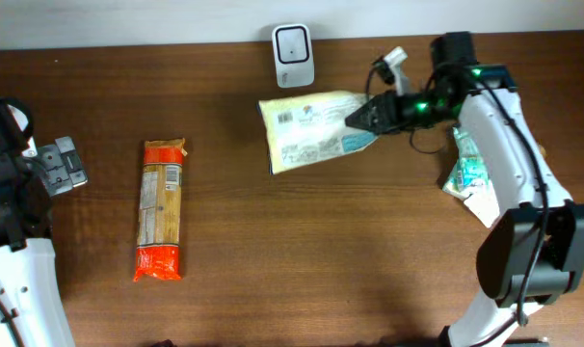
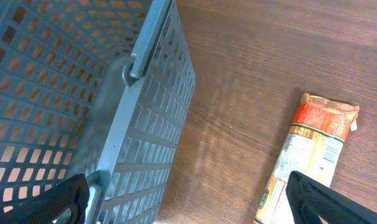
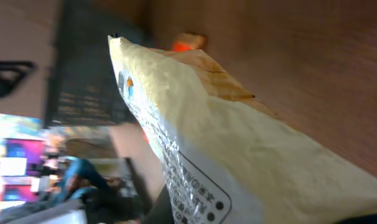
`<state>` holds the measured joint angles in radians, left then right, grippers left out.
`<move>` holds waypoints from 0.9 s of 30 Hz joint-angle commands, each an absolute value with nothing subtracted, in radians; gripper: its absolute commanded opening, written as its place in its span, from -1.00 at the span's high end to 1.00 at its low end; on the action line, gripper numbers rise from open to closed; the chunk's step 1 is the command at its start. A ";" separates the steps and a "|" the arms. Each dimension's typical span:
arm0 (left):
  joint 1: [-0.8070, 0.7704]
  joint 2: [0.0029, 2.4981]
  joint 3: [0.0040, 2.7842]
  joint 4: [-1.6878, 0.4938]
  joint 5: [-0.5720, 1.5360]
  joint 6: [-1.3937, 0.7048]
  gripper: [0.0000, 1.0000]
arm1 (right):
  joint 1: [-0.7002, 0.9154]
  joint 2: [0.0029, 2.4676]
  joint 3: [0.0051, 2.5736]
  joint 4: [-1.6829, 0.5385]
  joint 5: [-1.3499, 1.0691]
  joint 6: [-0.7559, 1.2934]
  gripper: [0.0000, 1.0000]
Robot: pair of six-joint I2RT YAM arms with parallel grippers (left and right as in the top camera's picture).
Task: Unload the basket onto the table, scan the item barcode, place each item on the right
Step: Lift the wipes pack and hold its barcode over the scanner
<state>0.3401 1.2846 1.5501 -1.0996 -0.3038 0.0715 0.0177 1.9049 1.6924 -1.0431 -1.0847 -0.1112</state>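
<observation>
The surface is brown wood. A white scanner stands at its far edge, near the middle.

The bag is pale yellow. It has a white label with small print and some blue-green at its right end. It is held up in the air, well above the surface and the scanner.

The right arm reaches in from the right side. The right jaws are shut on the right end of the bag. In the right wrist view the bag fills most of the picture. Its skin is crinkly, and there is black print in a box on the label. The print is too blurry to read.

A green and white packet lies by the right arm, partly hidden under it.

The pasta lies on the left part of the surface, well apart from the bag. It is a long pack with orange ends and a label in the middle.

The left arm is at the left edge. The left jaws are wide open and hold nothing. In the left wrist view a grey basket full of holes fills the left side. The pasta lies off to the right of it.
</observation>
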 commanded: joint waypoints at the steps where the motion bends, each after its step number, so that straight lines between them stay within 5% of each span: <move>1: 0.343 1.280 1.555 -1.098 -0.311 0.084 -0.98 | -0.029 1.893 1.708 -1.031 -1.276 -0.115 0.92; 6: 0.343 1.280 1.555 -1.098 -0.311 0.084 -0.98 | -0.021 1.890 1.708 -0.995 -1.187 -0.116 0.92; 18: 0.343 1.280 1.555 -1.098 -0.311 0.084 -0.98 | 0.389 1.880 1.737 -0.665 0.112 -0.127 0.92; 27: 0.343 1.280 1.555 -1.098 -0.311 0.084 -0.98 | 0.516 2.000 1.736 -0.041 0.670 -0.671 0.92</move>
